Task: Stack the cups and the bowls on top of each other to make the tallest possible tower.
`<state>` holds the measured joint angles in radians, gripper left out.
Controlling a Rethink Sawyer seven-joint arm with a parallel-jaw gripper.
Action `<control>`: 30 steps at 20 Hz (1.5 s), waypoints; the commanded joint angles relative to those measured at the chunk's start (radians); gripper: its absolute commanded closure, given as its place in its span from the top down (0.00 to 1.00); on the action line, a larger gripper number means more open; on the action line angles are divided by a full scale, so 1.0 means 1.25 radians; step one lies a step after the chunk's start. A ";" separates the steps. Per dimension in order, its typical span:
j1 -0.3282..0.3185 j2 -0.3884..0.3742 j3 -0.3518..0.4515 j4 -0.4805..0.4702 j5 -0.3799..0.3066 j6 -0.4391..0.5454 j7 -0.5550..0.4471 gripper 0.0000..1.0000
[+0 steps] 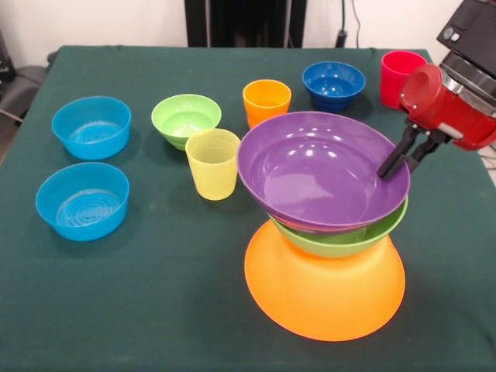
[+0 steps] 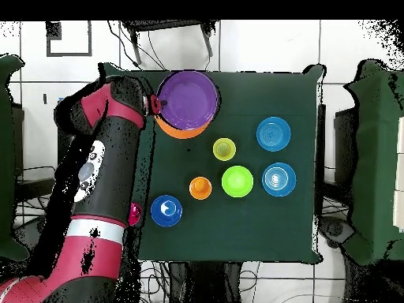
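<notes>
Tower (image 1: pixel 325 232) so far: huge orange bowl (image 1: pixel 325 291) inverted at the near edge as base, large green bowl (image 1: pixel 341 236) upright on it, large purple bowl (image 1: pixel 322 170) nested on top and tilted, its left rim riding higher than the right.

Gripper (image 1: pixel 385 172) has its black fingers pinched on the purple bowl's right rim, one inside, one apparently outside.

Risks, my read: letting go with the bowl off-level could let it slide or rock off the green one; a sideways pull on the way out could drag the whole stack, since the base only sits on cloth.

Behind, all loose: yellow cup (image 1: pixel 213 164) just left of the stack, close enough to get clipped; two light blue bowls (image 1: pixel 82 200), small green bowl (image 1: pixel 186 118), orange cup (image 1: pixel 266 101), dark blue bowl (image 1: pixel 333 84), red cup (image 1: pixel 399 76) at the far right.

Hard to see: the outer finger behind the rim, and the green-to-orange seating. Red cup partly behind the arm; in the overhead view, the arm covers most of it.
</notes>
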<state>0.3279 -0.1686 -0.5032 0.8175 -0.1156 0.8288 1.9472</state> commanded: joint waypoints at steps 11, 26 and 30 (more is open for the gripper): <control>0.017 0.039 0.081 -0.033 0.007 0.028 0.058 0.00; 0.008 0.052 0.088 -0.064 0.010 0.033 0.036 0.00; 0.003 0.059 0.093 -0.080 0.009 0.020 0.028 0.00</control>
<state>0.3369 -0.1470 -0.5033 0.7493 -0.1121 0.8290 1.9472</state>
